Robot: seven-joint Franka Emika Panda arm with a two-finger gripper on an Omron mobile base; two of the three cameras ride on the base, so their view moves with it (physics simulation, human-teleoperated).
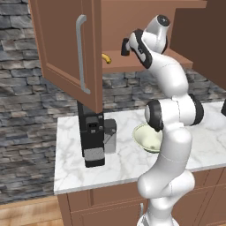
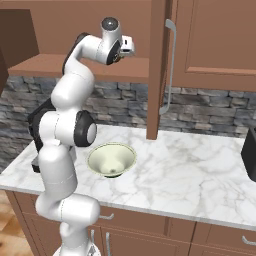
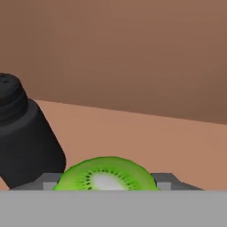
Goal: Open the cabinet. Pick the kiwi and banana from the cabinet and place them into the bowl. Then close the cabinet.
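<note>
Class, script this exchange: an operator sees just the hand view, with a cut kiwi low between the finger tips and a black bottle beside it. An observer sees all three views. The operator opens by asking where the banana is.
Observer: The banana lies on the cabinet shelf, left of the end effector in the left base view.
Operator: Are the doors out of the way?
Observer: Both stand swung open; the right base view shows one of them edge-on.
Operator: And where is the bowl?
Observer: The bowl sits on the marble counter below the shelf, and I see no fruit in it.
</note>
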